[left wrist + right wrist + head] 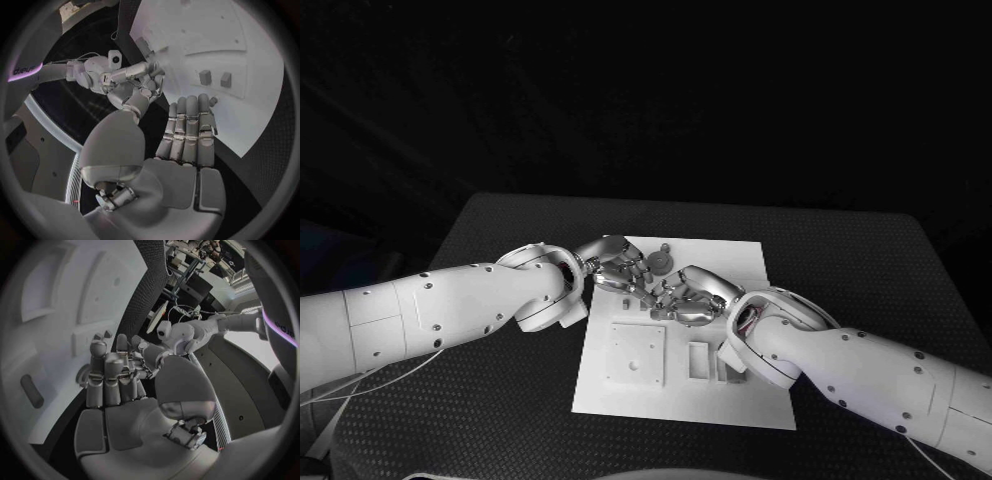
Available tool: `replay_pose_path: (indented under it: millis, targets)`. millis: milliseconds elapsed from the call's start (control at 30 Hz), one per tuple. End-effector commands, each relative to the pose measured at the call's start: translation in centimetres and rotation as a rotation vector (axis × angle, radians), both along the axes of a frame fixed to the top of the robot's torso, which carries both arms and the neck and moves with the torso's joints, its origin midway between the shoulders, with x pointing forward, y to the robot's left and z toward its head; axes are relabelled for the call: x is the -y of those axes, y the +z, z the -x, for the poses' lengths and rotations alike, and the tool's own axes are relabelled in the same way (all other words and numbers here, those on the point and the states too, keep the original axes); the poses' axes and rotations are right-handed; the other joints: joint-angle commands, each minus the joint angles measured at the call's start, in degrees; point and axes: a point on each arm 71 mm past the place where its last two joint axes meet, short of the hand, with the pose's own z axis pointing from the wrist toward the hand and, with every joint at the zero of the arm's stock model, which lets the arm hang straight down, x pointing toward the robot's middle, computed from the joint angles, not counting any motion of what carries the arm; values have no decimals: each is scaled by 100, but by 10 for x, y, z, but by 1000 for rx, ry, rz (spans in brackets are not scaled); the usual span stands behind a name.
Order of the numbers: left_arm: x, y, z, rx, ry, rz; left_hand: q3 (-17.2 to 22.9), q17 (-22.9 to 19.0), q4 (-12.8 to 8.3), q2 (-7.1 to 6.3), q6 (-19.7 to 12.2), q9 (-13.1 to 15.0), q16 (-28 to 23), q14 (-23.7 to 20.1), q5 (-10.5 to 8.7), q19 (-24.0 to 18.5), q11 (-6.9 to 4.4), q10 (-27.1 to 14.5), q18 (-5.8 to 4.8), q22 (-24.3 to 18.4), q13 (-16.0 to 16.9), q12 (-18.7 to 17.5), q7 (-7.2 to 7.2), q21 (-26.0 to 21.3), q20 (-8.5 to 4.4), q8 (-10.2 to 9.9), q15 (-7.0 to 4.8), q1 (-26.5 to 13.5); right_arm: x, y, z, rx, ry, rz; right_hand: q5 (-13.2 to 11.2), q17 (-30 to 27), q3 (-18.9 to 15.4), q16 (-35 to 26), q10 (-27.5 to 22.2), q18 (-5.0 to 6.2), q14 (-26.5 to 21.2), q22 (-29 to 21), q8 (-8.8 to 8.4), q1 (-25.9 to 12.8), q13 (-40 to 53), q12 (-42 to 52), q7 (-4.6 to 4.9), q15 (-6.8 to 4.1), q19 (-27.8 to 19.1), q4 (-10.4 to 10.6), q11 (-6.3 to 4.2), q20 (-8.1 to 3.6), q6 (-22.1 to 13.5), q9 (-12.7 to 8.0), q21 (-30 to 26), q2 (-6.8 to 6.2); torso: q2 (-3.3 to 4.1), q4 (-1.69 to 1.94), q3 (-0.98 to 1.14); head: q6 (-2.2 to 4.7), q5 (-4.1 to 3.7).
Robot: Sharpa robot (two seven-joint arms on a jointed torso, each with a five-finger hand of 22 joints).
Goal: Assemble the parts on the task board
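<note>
The white task board (678,395) lies in the middle of the black table. My left hand (610,262) and right hand (687,295) meet over its far half, fingertips nearly touching. In the left wrist view the left hand (187,132) keeps its fingers straight and side by side, with nothing between them and the thumb. The right hand (134,80) reaches in beside that thumb. In the right wrist view the right hand (109,377) has its fingers curled in. Whether they hold a part is hidden. Two small grey parts (205,76) stand on the board (206,45).
A square white plate (635,352) and two small upright blocks (700,356) sit on the board's near half. A round grey piece (666,246) lies near the far edge. A dark oblong piece lies on the board. Black table (877,260) surrounds the board.
</note>
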Motion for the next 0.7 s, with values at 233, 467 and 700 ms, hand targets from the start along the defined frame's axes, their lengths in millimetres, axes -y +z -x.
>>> replay_pose_path:
  millis: [233, 467, 700]
  targets:
    - [2, 0, 0, -8, -7, 7, -1, 9, -6, 1, 37, -10, -33, 35, -24, 26, -13, -17, -29, 7, 7, 28, 9, 22, -10, 35, -8, -27, -3, 1, 2, 12, 24, -1, 23, 19, 135, 3, 258, 180, 43, 66, 116, 105, 73, 111, -112, -61, 29, -40, -99, -37, 216, 51, -3, 341, 1, 1, 2, -3, 1]
    - [1, 0, 0, -9, -6, 5, 3, 12, -6, 2, 38, -11, -35, 36, -24, 26, -13, -18, -29, 8, 8, 29, 9, 22, -10, 36, -8, -23, -1, 0, 1, 24, 24, 12, 23, 20, 146, 6, 290, 180, 57, 71, 133, 127, 89, 127, -132, -82, 41, -42, -120, -45, 239, 63, 6, 378, 0, -2, 1, -14, 1]
    - [1, 0, 0, -7, -4, 5, 6, 14, -8, 1, 38, -12, -37, 36, -24, 26, -13, -19, -30, 8, 8, 31, 9, 21, -10, 37, -8, -18, -1, -1, 1, 15, 35, 25, 23, 21, 146, 6, 289, 180, 59, 72, 134, 132, 91, 125, -136, -84, 42, -46, -122, -48, 240, 64, 8, 376, -1, 3, 0, -17, 1]
